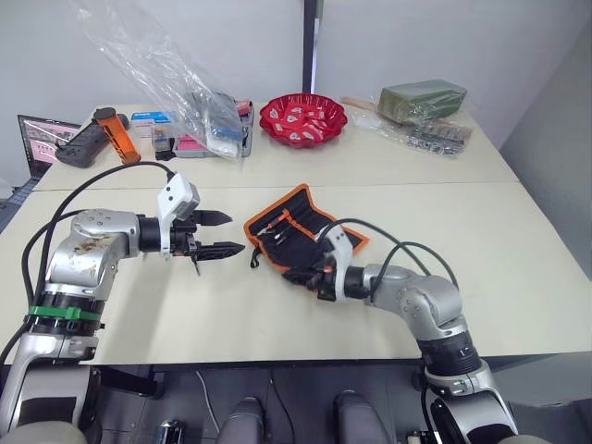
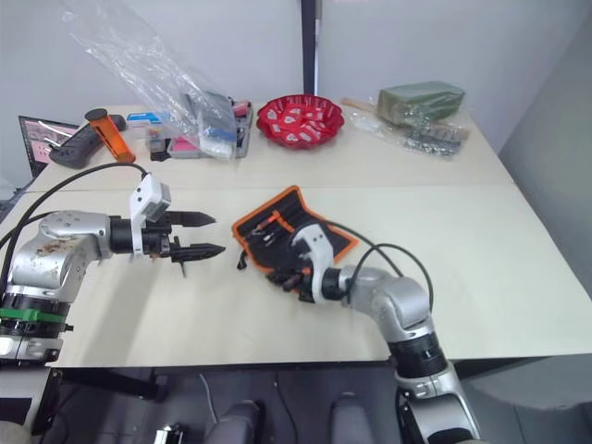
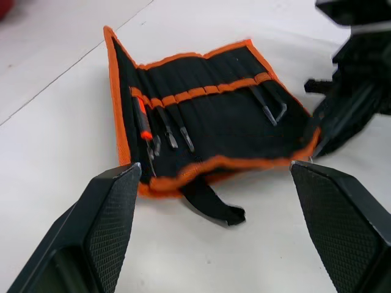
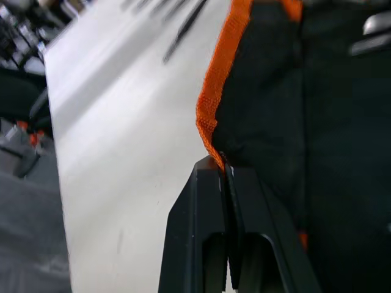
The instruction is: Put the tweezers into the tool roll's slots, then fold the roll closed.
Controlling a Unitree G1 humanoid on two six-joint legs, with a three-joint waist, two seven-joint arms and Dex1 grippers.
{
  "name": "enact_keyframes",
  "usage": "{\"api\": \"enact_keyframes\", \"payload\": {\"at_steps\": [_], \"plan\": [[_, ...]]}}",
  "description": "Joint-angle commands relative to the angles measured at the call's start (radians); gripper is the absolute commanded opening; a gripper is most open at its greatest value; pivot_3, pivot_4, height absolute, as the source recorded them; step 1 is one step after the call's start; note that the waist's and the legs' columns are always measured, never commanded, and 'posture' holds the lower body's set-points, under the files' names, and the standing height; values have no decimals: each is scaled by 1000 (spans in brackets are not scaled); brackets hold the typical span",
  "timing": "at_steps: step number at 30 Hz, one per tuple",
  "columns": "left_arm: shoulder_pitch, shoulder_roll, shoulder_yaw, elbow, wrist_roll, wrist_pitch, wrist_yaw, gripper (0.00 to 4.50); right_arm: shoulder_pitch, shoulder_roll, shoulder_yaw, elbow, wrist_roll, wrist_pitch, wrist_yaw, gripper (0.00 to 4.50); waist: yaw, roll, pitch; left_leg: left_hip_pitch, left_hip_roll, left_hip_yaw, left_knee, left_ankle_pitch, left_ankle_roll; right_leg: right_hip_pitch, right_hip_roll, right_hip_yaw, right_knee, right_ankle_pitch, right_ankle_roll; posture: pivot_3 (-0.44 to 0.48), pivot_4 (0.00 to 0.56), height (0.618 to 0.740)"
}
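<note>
Tweezers (image 3: 272,110) sit tucked in the slots (image 3: 201,116) of the tool roll (image 1: 301,231), which lies partly open near the middle of the surface (image 1: 481,231) in the left eye view. You have the left gripper (image 1: 220,233) hovering well to the roll's left with its fingers spread and nothing between them, while the right gripper (image 1: 310,276) sits at the roll's near corner.

In the left wrist view, you see several slim tools seated in pockets on both sides of the orange centre strip (image 3: 201,93), and one end flap (image 3: 119,91) standing up; the black tie cord (image 3: 211,204) trails loose on the surface.

In the right wrist view, your fingers (image 4: 204,232) are pressed together, pinching the orange edging (image 4: 220,79).

Loading looks done as far as you can tell; folding has barely begun.
</note>
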Motion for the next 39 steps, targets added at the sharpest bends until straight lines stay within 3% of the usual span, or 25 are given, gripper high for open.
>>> {"api": "enact_keyframes", "payload": {"at_steps": [1,4,11,18,24,33,39], "plan": [[-65,16,-101,80,143,-233,-79,4151,-12,9,23,1,-20,-51,17,22,0,0,0,0,0,0,0,0,0,0,0,0,0,0,0,0,150,740],[-128,26,-196,214,294,-543,-125,4151,-16,20,13,13,-23,-62,16,22,0,0,0,0,0,0,0,0,-1,0,0,0,0,0,0,0,150,740],[-340,-69,-284,530,459,-958,-103,4151,-16,35,-9,21,-14,-69,11,22,8,0,0,-3,0,0,2,1,-1,-1,0,-1,0,0,0,0,150,740],[-450,-126,-346,738,605,-1176,-21,1977,-15,40,-30,6,-14,-66,-2,0,-7,-1,0,-3,0,-1,2,1,0,-3,0,-1,1,0,1,0,150,740],[-476,-154,-367,816,670,-1255,32,50,-20,44,-50,-9,-3,-51,-11,0,-3,-1,0,-4,0,-1,4,1,0,-6,0,0,9,0,1,0,150,740],[-441,-142,-369,821,668,-1302,3,50,-4,32,-21,3,-38,-56,-21,0,-3,-1,0,-4,-1,-1,4,1,0,-6,0,-1,10,0,1,0,150,740],[-360,-133,-430,800,784,-1362,122,0,14,-8,52,3,-50,-46,34,1968,-3,-1,-1,-3,-1,-1,4,1,0,-6,0,0,11,0,1,0,150,740]]}}
